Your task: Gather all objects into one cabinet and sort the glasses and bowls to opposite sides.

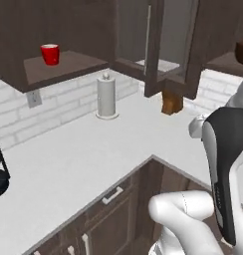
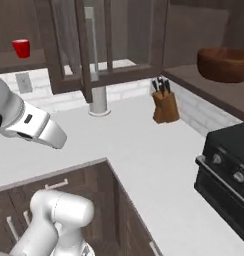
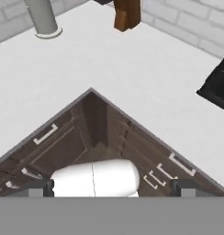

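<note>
gripper (image 3: pixel 111 188): we see jaws wide apart, empty, above counter's inner corner | small glossy red mug (image 1: pixel 50 54): open shelf, set back from front edge | wide brown wooden bowl (image 2: pixel 225 64): far shelf, right | risk: mug well back from edge, clumsy approach unlikely to tip it off

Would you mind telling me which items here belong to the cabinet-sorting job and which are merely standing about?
Job:
red mug
wooden bowl
glass-door cabinet

Bystanders:
paper towel holder
knife block
stove
</note>
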